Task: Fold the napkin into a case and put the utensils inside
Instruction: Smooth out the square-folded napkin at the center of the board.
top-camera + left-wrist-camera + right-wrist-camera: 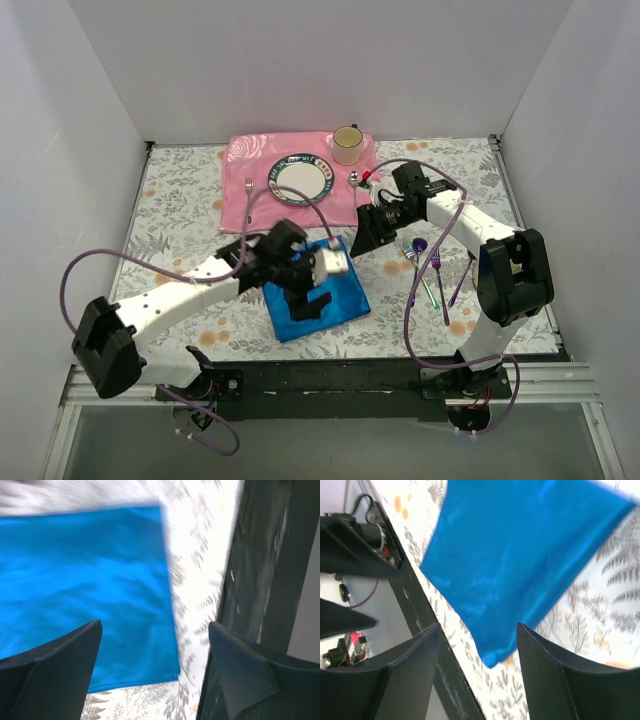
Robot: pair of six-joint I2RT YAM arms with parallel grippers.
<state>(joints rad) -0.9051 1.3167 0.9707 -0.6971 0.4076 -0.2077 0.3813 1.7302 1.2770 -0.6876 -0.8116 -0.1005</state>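
Note:
The blue napkin lies flat on the leaf-patterned table, near the front centre, as a roughly square blue patch. My left gripper hovers over its left part, open, with nothing between the fingers; in the left wrist view the left gripper frames the napkin and its corner. My right gripper hangs open just off the napkin's far right corner; in the right wrist view the right gripper frames a napkin corner. The iridescent utensils lie loose on the table to the right.
A pink placemat at the back carries a plate, a cup, a silver fork and a silver spoon. The black base rail runs along the near edge. White walls enclose the table.

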